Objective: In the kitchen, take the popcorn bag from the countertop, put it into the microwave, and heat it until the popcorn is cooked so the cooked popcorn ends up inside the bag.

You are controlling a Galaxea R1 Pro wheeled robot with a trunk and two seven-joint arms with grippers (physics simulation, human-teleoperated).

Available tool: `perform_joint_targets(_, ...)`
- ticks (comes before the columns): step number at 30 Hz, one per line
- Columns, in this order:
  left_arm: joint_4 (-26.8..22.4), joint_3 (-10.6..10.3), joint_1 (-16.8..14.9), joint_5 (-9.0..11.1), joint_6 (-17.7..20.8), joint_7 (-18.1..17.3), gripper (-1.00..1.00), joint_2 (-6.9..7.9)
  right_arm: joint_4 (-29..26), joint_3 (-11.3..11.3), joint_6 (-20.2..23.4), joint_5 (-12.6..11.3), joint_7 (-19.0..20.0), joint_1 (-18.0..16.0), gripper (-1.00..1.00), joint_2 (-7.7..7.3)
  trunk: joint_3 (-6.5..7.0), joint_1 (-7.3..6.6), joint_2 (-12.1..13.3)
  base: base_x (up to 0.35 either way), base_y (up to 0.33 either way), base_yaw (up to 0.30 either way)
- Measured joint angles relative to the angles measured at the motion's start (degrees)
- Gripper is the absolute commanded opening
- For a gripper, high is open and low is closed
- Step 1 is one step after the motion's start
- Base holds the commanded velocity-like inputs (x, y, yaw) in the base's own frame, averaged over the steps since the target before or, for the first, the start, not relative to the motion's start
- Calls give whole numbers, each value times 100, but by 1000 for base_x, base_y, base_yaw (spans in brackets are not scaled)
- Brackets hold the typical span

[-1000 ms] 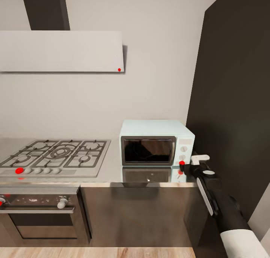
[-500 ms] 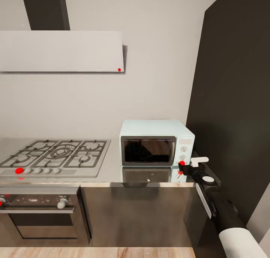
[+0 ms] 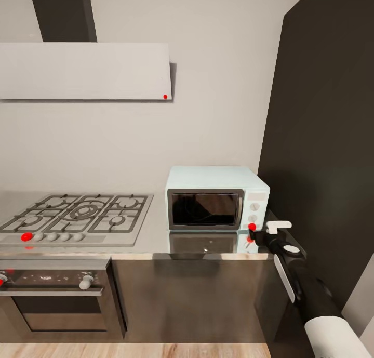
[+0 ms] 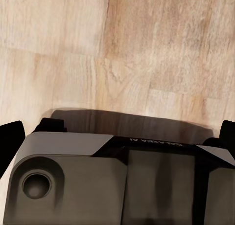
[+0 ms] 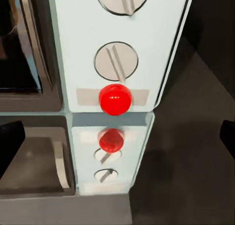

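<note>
Your head camera faces the pale-blue microwave (image 3: 217, 197) on the grey countertop (image 3: 156, 236), door shut, red light low on its panel. Your right gripper (image 3: 255, 235) sits just beside that red light; its finger state is unclear. Gas hob (image 3: 78, 215) left, oven (image 3: 54, 295) below it, hood (image 3: 85, 70) above.

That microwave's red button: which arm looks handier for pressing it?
The right. Its claw sits just beside the microwave, facing the red button; the left claw hangs over the wooden floor.

Head camera overlooks the microwave (image 3: 217, 197); right wrist camera faces its knobs (image 5: 116, 61) closely.
</note>
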Motion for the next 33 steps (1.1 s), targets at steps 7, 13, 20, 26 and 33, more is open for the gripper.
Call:
perform_joint_targets(7,0,0,0,0,5,-2,100,3,-2,-43,0,-31,1,0,100,0,0,-2,-1,163,0,0)
perform_joint_targets(13,0,0,0,0,2,-3,100,3,2,-37,-3,-33,1,0,100,0,0,-1,-1,169,0,0)
perform_joint_targets(20,0,0,0,0,-2,-2,100,3,304,-39,-16,-29,1,0,100,-32,0,0,0,18,0,0)
perform_joint_targets(26,0,0,0,0,-3,-2,100,3,692,-44,-100,-16,1,0,100,-88,0,0,0,0,0,0)
perform_joint_targets(33,0,0,0,0,-4,-2,100,3,755,-35,-117,-8,-6,0,100,-75,0,0,0,0,0,0)
